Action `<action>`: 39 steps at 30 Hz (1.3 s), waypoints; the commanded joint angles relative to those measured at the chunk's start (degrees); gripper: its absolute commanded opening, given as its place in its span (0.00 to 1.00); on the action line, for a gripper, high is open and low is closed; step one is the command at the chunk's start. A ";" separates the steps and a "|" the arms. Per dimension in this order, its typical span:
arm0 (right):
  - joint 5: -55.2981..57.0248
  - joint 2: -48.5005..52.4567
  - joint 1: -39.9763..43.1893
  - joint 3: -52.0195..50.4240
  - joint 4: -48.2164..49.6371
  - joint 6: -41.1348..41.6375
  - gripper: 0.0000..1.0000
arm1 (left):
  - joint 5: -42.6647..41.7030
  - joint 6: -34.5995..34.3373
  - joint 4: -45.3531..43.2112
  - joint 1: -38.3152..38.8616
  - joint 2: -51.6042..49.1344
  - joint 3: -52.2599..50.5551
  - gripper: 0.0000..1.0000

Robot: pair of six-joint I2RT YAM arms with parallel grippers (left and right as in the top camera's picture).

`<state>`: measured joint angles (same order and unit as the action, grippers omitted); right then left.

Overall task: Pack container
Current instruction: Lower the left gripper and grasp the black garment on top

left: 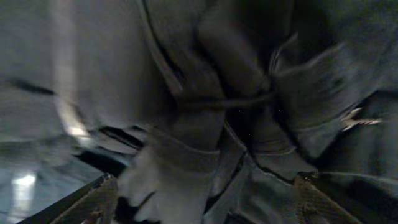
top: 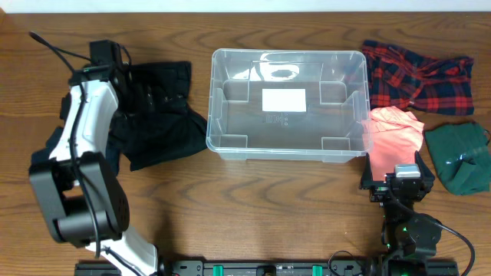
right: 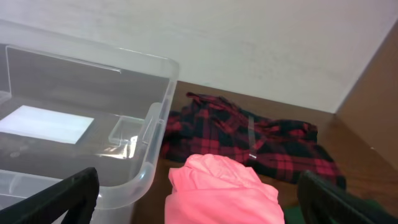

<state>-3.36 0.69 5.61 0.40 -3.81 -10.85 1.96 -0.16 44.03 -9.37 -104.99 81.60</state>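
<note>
The clear container [top: 285, 149] stands in the middle of the table with only its white label [top: 284, 100] inside; its near corner shows in the right wrist view [right: 149, 155]. A black garment [top: 157, 115] lies left of it. My left gripper [top: 123, 73] is open and above that garment, and dark cloth [left: 205, 124] fills the space between its fingers [left: 205, 202]. A pink garment [top: 393, 134] lies at the container's right end. My right gripper [top: 397, 175] is open just in front of it, with the pink cloth [right: 217, 193] between its fingers [right: 199, 208].
A red plaid garment [top: 418, 77] lies at the back right and also shows in the right wrist view [right: 255, 140]. A green garment [top: 460, 157] lies at the right edge. The left arm [top: 80, 138] reaches along the left side of the table.
</note>
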 commanded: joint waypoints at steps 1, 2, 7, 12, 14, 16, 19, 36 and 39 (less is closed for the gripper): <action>0.13 -0.31 -0.70 -0.04 -0.26 -0.57 0.99 | 1.36 0.59 -0.33 -0.33 2.36 1.73 0.90; 0.13 -0.31 -0.70 -0.04 -0.26 -0.57 0.99 | 1.38 0.79 -0.72 -0.39 2.08 1.51 0.90; 0.13 -0.31 -0.70 -0.04 -0.26 -0.57 0.99 | 1.33 0.76 -3.93 -0.59 0.17 -0.76 0.90; 0.13 -0.31 -0.70 -0.04 -0.26 -0.57 0.99 | 1.36 0.74 -3.91 -0.59 -3.28 -0.87 0.90; 0.13 -0.31 -0.70 -0.04 -0.26 -0.57 0.99 | 1.31 0.70 -3.80 -0.57 -4.42 -0.87 0.90; 0.13 -0.31 -0.70 -0.04 -0.26 -0.59 0.99 | 1.27 0.22 -3.19 -0.57 -5.46 -0.87 0.90; 0.13 -0.31 -0.70 -0.04 -0.26 -0.57 0.99 | 1.25 -0.42 -1.42 -0.57 -6.69 -0.87 0.86; 0.13 -0.31 -0.70 -0.04 -0.26 -0.57 0.99 | -2.38 -0.76 -1.62 -0.57 -13.88 -0.81 0.27; 0.13 -0.28 -0.70 -0.04 -0.26 -0.57 0.99 | -2.36 -0.76 -0.17 -0.59 -11.82 -0.26 0.09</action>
<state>-3.36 0.69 5.61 0.40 -3.81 -10.85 -0.45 -0.58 42.15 -9.80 -116.44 81.56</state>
